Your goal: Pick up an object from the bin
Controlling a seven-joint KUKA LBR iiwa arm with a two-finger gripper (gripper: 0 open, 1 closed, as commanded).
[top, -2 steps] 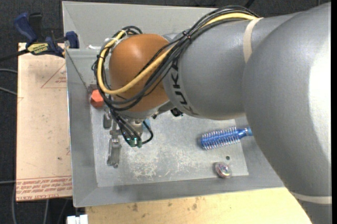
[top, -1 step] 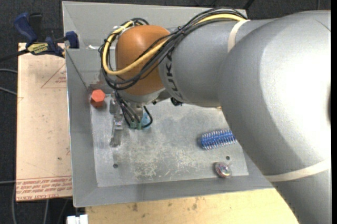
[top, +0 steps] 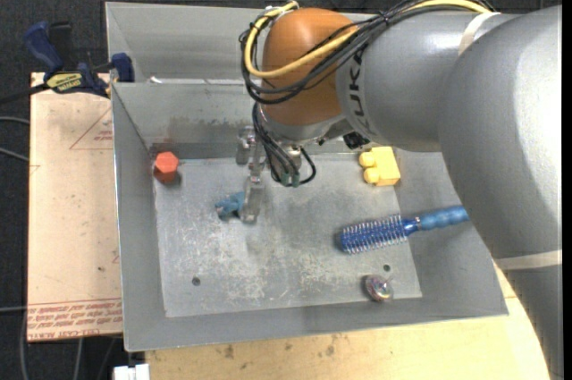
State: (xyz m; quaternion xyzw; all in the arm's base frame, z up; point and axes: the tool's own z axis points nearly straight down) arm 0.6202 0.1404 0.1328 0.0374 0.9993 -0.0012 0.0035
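Now | gripper [top: 251,210] low in the bin [top: 268,275], just beside a small blue piece [top: 231,207] left of centre | gripper's opening: cannot tell | judgement: centre over the piece, close firmly, lift straight up.

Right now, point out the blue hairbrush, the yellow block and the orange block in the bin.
Blue hairbrush [top: 402,228]: camera view, where the bristles meet the handle.
Yellow block [top: 380,166]: camera view, middle of its top.
Orange block [top: 165,165]: camera view, middle of its top.
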